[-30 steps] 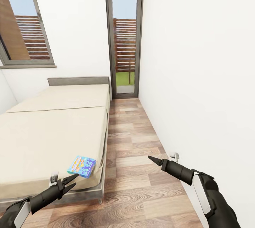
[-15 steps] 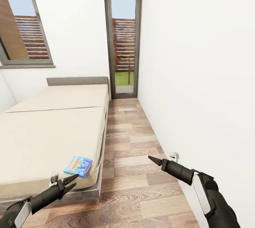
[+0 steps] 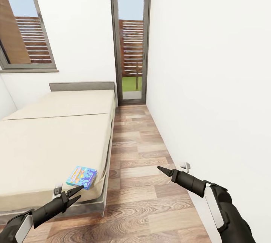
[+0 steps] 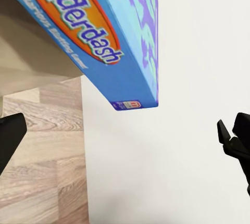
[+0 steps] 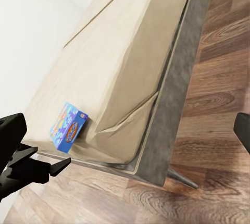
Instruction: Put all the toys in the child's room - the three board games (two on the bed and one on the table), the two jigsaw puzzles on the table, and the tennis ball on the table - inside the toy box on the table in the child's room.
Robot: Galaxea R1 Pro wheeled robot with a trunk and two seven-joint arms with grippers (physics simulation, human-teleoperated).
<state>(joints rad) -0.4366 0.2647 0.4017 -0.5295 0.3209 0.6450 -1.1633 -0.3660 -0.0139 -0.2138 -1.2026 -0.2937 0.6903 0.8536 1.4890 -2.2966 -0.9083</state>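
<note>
A small blue board game (image 3: pixel 81 177) with pale lettering lies on the near right corner of the beige bed (image 3: pixel 52 141), at the edge of the cover. My left gripper (image 3: pixel 78 192) hovers open just in front of and below the box, not touching it. In the left wrist view the box (image 4: pixel 104 36) looms close beyond the spread fingers (image 4: pixel 10 135). My right gripper (image 3: pixel 160 169) is open over the floor, well to the right of the bed. From the right wrist the box (image 5: pixel 69 127) and the left gripper (image 5: pixel 31 169) both show.
A wood-plank aisle (image 3: pixel 139 149) runs between the bed's dark grey frame (image 3: pixel 107 175) and the white wall (image 3: pixel 210 84) close on my right. A tall dark-framed window (image 3: pixel 130 47) closes the far end. A small white fitting (image 3: pixel 184 166) sits on my right wrist.
The whole view has shifted slightly, so the camera moved. The bed and blue box now sit a little further left in the picture, nearer the left gripper. Both arms hold their pose.
</note>
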